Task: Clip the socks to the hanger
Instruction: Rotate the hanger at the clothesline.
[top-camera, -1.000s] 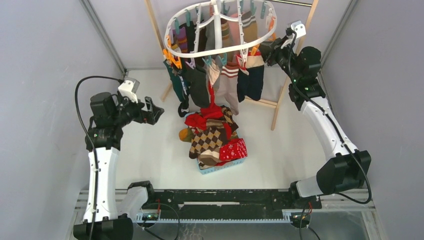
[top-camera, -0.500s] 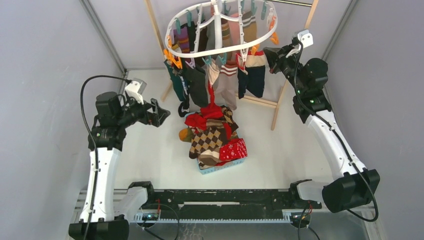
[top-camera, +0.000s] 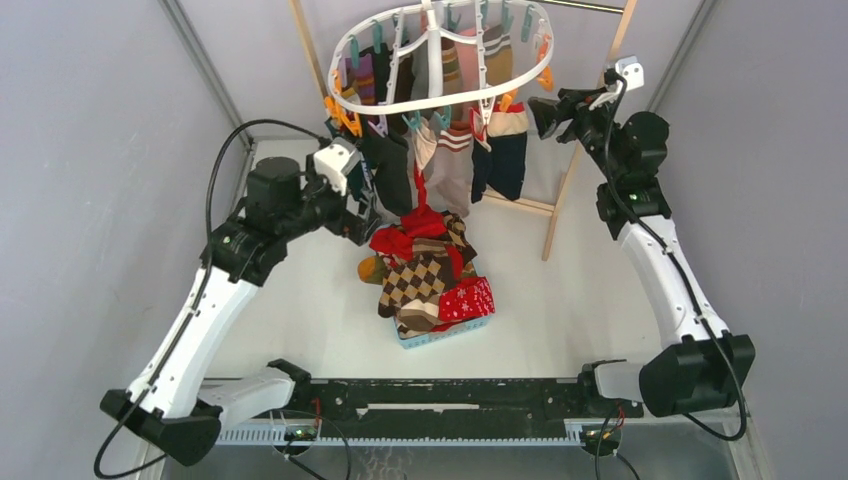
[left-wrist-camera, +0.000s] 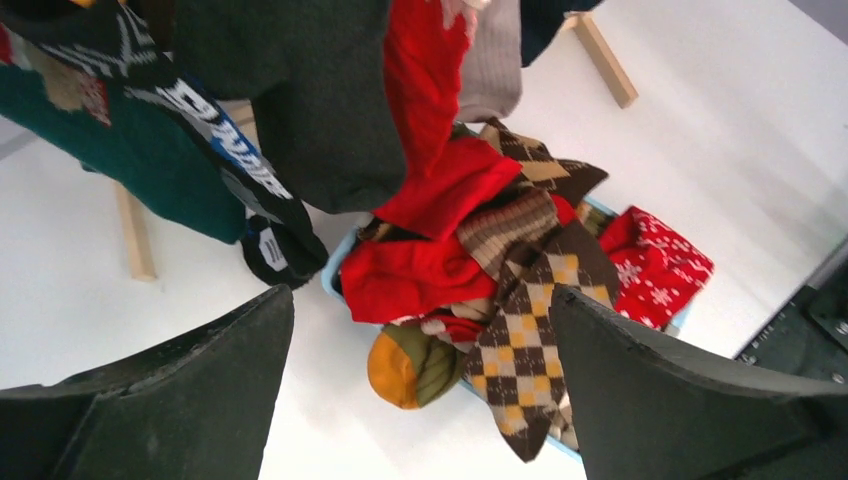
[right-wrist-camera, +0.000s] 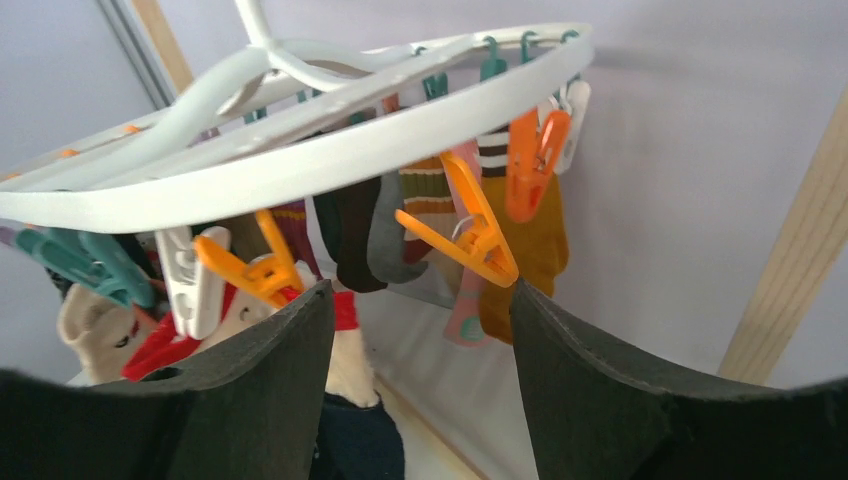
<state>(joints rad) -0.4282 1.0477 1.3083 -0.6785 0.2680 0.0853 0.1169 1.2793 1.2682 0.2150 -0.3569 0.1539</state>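
Note:
A pile of loose socks (top-camera: 428, 270) fills a small light-blue basket (top-camera: 440, 338): brown-and-cream argyle (left-wrist-camera: 530, 330), plain red (left-wrist-camera: 410, 275), red with white snowflakes (left-wrist-camera: 660, 262) and a mustard-toed one (left-wrist-camera: 410, 365). The white oval hanger (top-camera: 440, 98) hangs above with several socks clipped to it. My left gripper (top-camera: 362, 222) is open and empty, just left of the pile. My right gripper (top-camera: 545, 115) is open and empty beside the hanger's right rim (right-wrist-camera: 330, 160), just below an orange clothespin (right-wrist-camera: 468, 232).
The pale wooden rack frame (top-camera: 560, 205) stands behind the basket, with a floor bar (top-camera: 520, 205). Grey walls close in on both sides. Clipped dark socks (left-wrist-camera: 290, 110) hang just above my left gripper. White table surface (top-camera: 300, 300) lies left of the basket.
My left arm has swung right and forward, from the table's left side to the left edge of the sock pile. My right gripper has drawn back slightly to the right, away from the hanger's rim.

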